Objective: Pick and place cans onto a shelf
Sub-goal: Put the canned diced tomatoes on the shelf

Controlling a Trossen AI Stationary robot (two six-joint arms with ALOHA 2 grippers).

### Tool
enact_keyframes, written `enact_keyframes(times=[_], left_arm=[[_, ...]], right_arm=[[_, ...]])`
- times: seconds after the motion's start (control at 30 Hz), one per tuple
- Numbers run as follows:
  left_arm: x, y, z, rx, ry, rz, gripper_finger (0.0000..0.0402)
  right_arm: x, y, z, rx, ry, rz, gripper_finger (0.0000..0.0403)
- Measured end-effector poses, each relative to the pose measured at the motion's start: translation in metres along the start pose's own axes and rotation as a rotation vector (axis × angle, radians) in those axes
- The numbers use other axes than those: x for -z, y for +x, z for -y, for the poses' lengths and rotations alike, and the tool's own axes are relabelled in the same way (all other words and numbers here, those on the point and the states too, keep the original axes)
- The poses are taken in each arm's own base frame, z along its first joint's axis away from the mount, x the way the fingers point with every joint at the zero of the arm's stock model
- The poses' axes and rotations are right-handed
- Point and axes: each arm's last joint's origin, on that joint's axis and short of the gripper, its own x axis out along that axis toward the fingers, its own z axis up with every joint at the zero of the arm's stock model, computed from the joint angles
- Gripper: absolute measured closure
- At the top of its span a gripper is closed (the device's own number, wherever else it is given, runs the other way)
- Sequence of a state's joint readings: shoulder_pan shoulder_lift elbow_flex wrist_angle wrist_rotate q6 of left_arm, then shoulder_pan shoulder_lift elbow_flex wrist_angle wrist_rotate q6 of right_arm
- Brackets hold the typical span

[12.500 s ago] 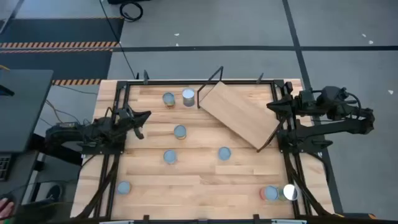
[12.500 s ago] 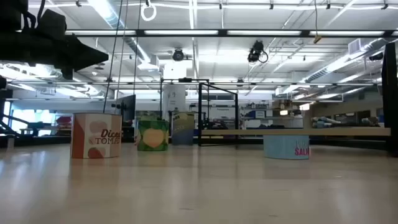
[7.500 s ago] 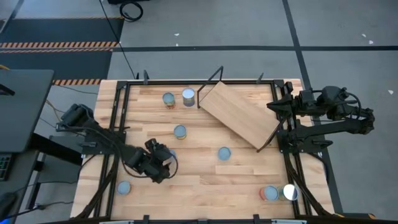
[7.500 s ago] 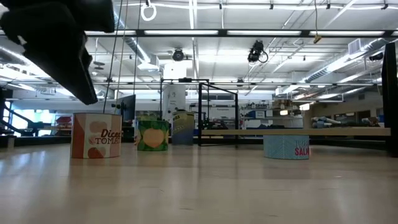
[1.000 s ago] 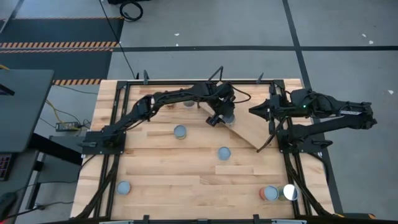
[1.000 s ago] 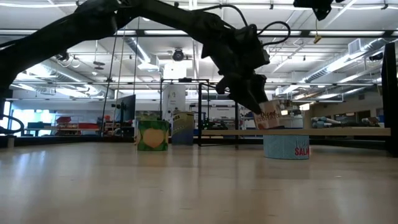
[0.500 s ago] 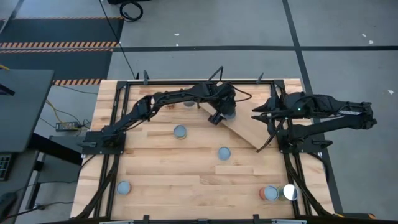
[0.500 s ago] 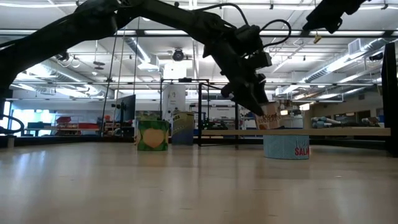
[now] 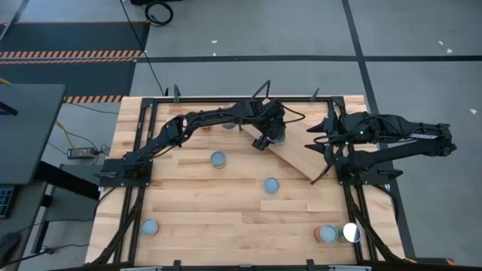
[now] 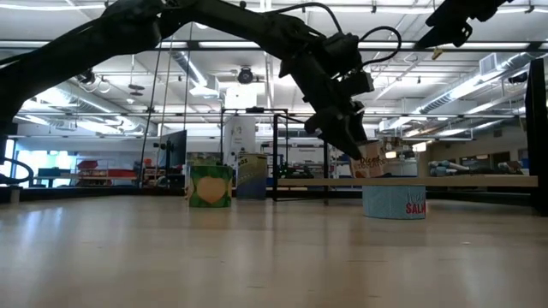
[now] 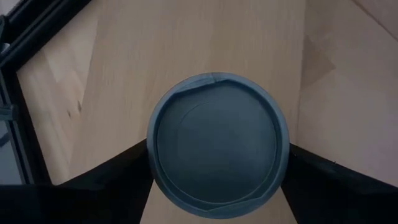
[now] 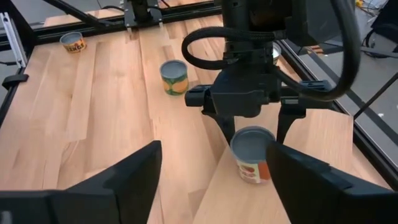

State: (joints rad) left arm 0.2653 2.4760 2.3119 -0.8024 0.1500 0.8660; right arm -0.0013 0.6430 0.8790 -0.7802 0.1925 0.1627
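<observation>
- Planked surface (image 9: pixel 226 218) carries a tilted shelf (image 9: pixel 297 154).
- Left end effector (image 12: pixel 254 132) straddles a can (image 12: pixel 252 154) on the shelf, fingers spread, not gripping.
- Right end effector (image 9: pixel 315 135) hovers beside the shelf, released.

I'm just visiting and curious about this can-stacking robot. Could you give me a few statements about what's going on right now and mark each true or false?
1. The left gripper has its jaws on either side of a can standing on the shelf. True.
2. That can lies on its side. False: it stands upright.
3. The right gripper carries a can. False: its open jaws are empty.
4. The shelf holds several cans. False: only one shows on it.
</observation>
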Motion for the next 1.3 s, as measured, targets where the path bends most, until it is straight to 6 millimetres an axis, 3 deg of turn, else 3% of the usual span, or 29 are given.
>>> enact_keyframes(times=[0.4, 0.63, 0.9, 1.1, 1.3], left_arm=[[-0.001, -0.002, 0.007, 0.034, -0.015, -0.042, 0.0087], [-0.002, -0.003, 0.009, 0.041, -0.038, -0.045, 0.0107], [-0.004, -0.001, 0.01, 0.021, -0.061, -0.078, 0.0051], [-0.005, -0.001, 0.011, 0.005, -0.08, -0.101, 0.0045], [-0.009, -0.018, 0.003, -0.036, -0.113, -0.067, 0.0044]], right_arm=[[0.005, 0.005, 0.0, 0.021, 0.0, -0.018, 0.0082], [0.005, 0.005, 0.0, 0.022, 0.016, -0.018, 0.0082], [0.005, 0.005, 0.0, 0.021, -0.005, -0.02, 0.0082], [0.006, 0.006, 0.0, 0.02, -0.027, -0.027, 0.0082], [0.006, 0.006, 0.0, 0.019, -0.031, -0.03, 0.0082]])
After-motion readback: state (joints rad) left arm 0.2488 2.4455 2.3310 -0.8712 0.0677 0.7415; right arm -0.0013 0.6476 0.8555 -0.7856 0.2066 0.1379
